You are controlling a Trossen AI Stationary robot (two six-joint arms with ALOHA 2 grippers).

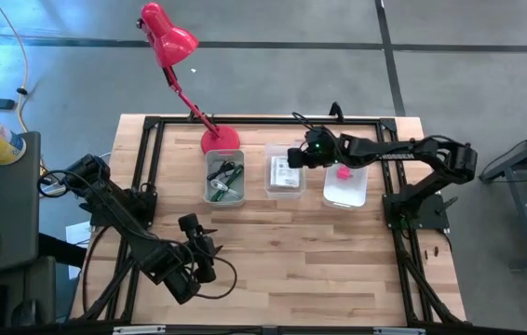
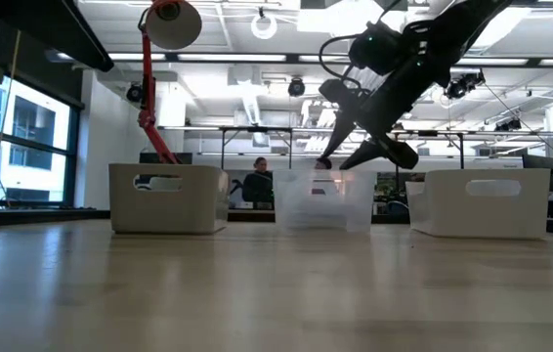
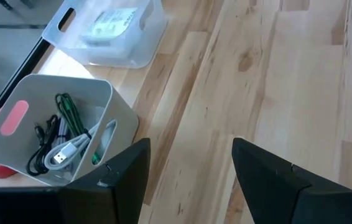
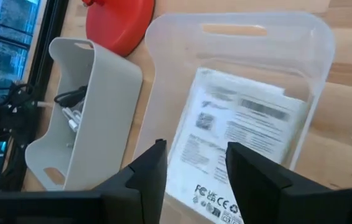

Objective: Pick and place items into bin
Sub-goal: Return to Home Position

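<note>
Three bins stand in a row at the far side of the table. The grey bin [image 1: 209, 177] holds a black cable, a grey cable and a green cable [image 3: 70, 112]. The clear bin [image 4: 238, 18] holds white printed cards [image 4: 244, 124]. The white bin [image 1: 347, 197] holds a pink cube [image 1: 344, 172]. My right gripper [image 1: 293, 156] hovers open and empty above the clear bin, pointing down at the cards [image 1: 284, 172]. My left gripper [image 1: 209, 249] is open and empty over bare wood near the table's near edge, its fingers [image 3: 123, 180] pointing right, across the wood.
The red desk lamp's base [image 1: 220, 140] sits just behind the grey bin, and its arm rises to the far left. A black frame [image 1: 152, 158] borders the table. Bare wood [image 1: 319, 261] stretches from the bins to the near edge. A person sits in the room behind [image 2: 257, 181].
</note>
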